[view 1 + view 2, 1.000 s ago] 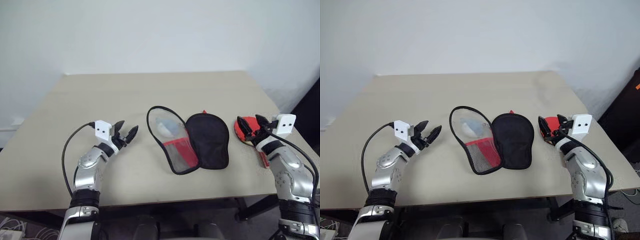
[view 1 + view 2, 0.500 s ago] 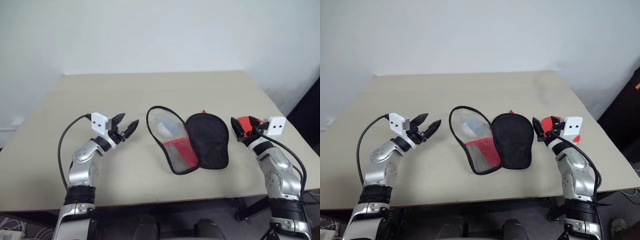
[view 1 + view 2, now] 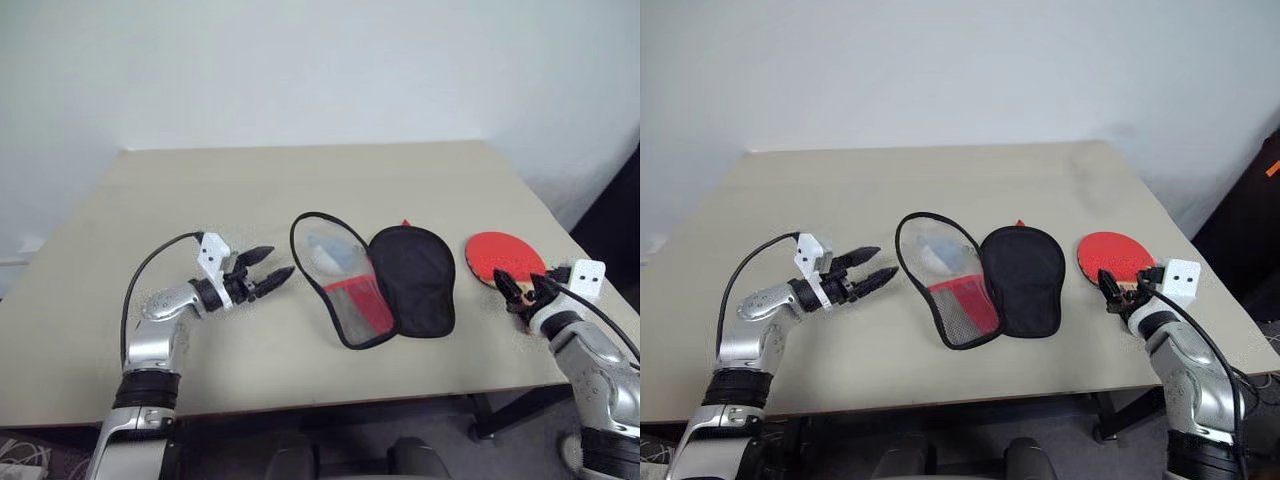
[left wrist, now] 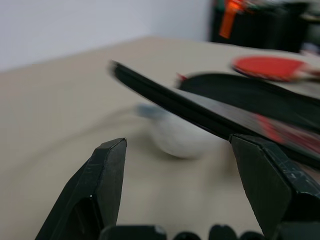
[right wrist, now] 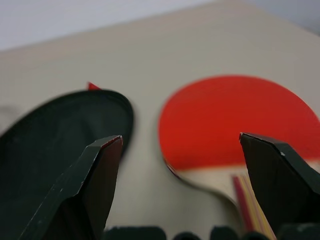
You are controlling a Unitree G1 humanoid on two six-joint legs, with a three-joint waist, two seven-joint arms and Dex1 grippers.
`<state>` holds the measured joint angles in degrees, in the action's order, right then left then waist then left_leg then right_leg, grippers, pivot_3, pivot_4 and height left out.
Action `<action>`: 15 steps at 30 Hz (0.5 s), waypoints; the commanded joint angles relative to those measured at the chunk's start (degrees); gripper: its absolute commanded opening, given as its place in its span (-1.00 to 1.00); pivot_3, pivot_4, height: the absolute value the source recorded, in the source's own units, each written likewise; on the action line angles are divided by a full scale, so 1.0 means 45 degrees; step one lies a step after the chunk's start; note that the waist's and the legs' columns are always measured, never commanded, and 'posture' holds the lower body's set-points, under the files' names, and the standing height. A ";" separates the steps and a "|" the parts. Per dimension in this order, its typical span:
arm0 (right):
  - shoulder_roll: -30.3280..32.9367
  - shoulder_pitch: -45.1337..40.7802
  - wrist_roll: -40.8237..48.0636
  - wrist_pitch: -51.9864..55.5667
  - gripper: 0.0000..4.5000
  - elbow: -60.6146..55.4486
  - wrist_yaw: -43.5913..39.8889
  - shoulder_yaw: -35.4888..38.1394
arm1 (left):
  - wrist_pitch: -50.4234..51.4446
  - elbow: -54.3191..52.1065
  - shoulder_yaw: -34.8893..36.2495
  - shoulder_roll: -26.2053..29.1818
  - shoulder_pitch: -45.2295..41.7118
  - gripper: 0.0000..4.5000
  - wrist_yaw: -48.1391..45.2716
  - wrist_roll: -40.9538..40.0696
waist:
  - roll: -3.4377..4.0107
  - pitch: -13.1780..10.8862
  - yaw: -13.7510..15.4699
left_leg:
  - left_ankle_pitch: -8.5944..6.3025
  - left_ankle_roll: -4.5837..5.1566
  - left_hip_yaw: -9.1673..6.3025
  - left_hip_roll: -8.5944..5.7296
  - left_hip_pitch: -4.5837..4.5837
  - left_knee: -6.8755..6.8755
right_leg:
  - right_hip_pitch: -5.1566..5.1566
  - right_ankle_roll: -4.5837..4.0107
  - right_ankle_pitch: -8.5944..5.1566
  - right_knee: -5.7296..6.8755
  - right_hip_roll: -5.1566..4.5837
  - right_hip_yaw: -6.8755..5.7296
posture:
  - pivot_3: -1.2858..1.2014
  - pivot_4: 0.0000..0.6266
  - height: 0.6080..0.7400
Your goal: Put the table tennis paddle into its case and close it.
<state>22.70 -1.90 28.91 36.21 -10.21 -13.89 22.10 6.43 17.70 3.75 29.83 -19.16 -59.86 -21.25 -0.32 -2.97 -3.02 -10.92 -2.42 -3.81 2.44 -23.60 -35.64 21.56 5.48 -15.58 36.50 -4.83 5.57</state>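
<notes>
We see the case (image 3: 385,280) lying unzipped near the middle of the table (image 3: 300,180), spread into two halves. The half on the robot's right shows its black lining. The half on the left has a black rim, a mesh patch and a red area. A pale rounded lump (image 3: 328,255) lies within that left half; its shape is hard to make out. A small red tip at the far edge of the case cannot be identified.

The table tennis paddle (image 3: 503,257) lies flat on the table, red face up, just to the right of the case and apart from it. Its handle points toward the near table edge. In the head views the handle is mostly hidden behind the right gripper (image 3: 522,289). In the right wrist view the wooden handle is cut off at the picture's edge.

The right gripper is spread wide with its fingers on either side of the handle, grasping nothing. We cannot tell whether a finger touches the handle.

The left gripper (image 3: 272,270) is also spread and empty. It hovers left of the case, pointing at the rim of the case's left half.
</notes>
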 commanded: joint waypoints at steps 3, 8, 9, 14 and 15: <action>0.0544 0.0209 0.0138 0.0691 0.80 -0.0631 0.0146 0.0625 | 0.0471 -0.1075 -0.0409 0.0420 0.0466 0.59 -0.1448 -0.0302 | 0.0004 -0.0004 0.0004 | 0.0000 0.0000 0.0003 0.0000 0.0000 0.0001 | 0.0004 0.0000 0.0000 -0.0003 -0.0005 0.0001 | 0.03 -1.00 1.00; 0.0896 0.0298 -0.0116 0.0679 0.80 0.0298 -0.0182 0.0680 | 0.1232 -0.1605 -0.1034 0.0474 0.0436 0.59 -0.2340 -0.0282 | -0.0006 -0.0011 0.0008 | 0.0000 0.0000 0.0001 0.0000 0.0000 0.0000 | 0.0007 0.0000 0.0000 -0.0004 -0.0007 -0.0001 | 0.03 -1.00 1.00; 0.0995 0.0188 -0.0151 0.0713 0.80 0.0584 -0.0191 0.0708 | 0.1234 -0.1609 -0.1028 0.0346 0.0371 0.59 -0.2268 -0.0290 | -0.0005 -0.0011 0.0007 | -0.0001 0.0000 0.0003 0.0000 0.0000 -0.0002 | 0.0005 0.0000 0.0000 -0.0007 -0.0009 -0.0001 | 0.03 -1.00 1.00; 0.1630 -0.0550 -0.0374 0.0727 0.80 0.2186 -0.0479 0.0628 | 0.1535 -0.1960 -0.1156 -0.0049 0.0336 0.59 -0.2039 -0.0346 | -0.0004 -0.0018 -0.0002 | 0.0002 0.0004 0.0009 -0.0001 -0.0001 -0.0003 | 0.0006 0.0001 0.0001 -0.0007 -0.0011 0.0007 | 0.03 -1.00 1.00; 0.1746 -0.0742 -0.0464 0.0650 0.80 0.2545 -0.0585 0.0534 | 0.1642 -0.1941 -0.1148 -0.0140 0.0304 0.59 -0.1780 -0.0258 | -0.0006 -0.0019 -0.0004 | 0.0002 0.0005 0.0010 -0.0002 -0.0001 -0.0003 | 0.0004 0.0001 0.0001 -0.0007 -0.0011 0.0008 | 0.03 -1.00 1.00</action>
<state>29.10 -3.32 27.44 40.10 0.84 -15.58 23.96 13.37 10.84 -1.77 29.28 -16.47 -68.90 -21.44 -0.35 -3.06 -3.04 -10.87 -2.33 -3.78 2.43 -23.60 -35.65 21.58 5.48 -15.58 36.47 -4.86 5.61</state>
